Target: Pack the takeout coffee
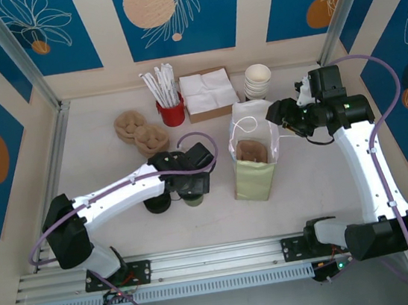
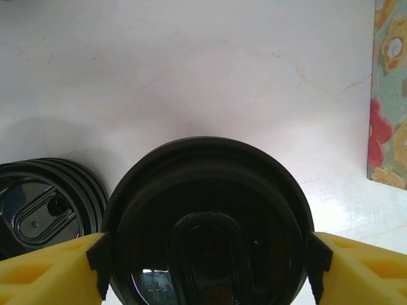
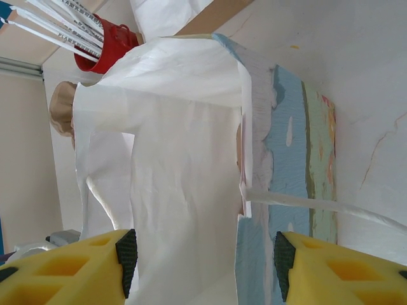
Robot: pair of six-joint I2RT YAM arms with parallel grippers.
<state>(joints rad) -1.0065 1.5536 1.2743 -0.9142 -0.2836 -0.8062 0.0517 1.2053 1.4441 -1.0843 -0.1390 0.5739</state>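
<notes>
Straddling takeout coffee (image 2: 206,190), left tool (image 2: 208,267) stands wide.

Your left arm (image 1: 119,192) and right arm (image 1: 368,168) have white shells with black joint housings, and each has a black base (image 1: 69,242) at its foot. A lilac cable (image 1: 41,241) loops along each arm, and you can spot a small green light (image 1: 347,106) on the right arm's black wrist block. The left claw (image 2: 206,267) and right claw (image 3: 203,260) have chunky yellow fingers (image 2: 38,273) with square recesses, tipped with black pads (image 3: 126,257).
</notes>
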